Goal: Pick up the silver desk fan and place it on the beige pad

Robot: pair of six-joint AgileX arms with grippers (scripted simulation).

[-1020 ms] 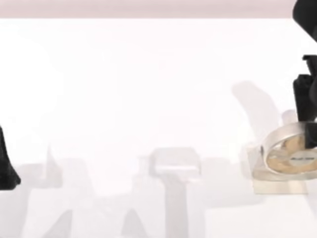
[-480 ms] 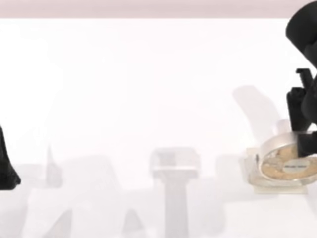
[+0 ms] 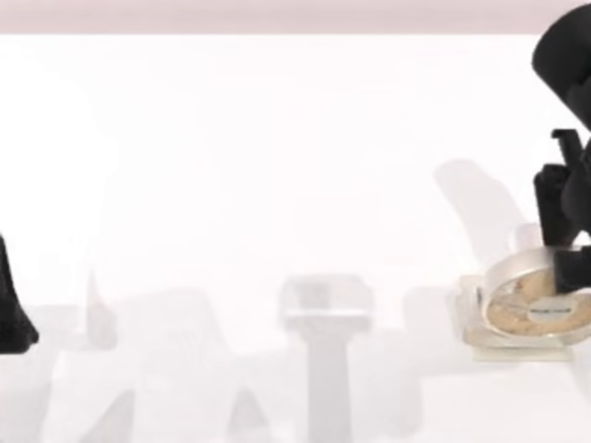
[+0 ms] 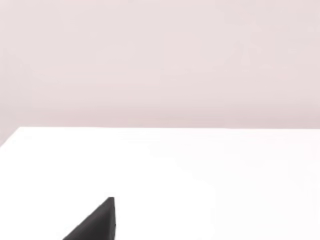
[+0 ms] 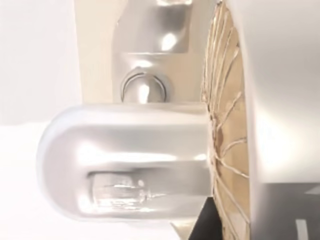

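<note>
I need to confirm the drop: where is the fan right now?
In the top view the fan is at the table's right side, over the beige pad, with the right claw at its rim; whether it rests there is unclear.

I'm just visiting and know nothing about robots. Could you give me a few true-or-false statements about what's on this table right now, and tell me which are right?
1. The silver desk fan sits on the beige pad. True.
2. The fan is at the table's left side in the top view. False: it is at the right side.
3. The right tool is at the fan's ring. True, though whether it grips the ring cannot be told.
4. The left tool is reaching over the fan. False: the left arm is parked at the left edge, far from it.
5. The fan's blades are bright red. False: they are pale gold.
</note>
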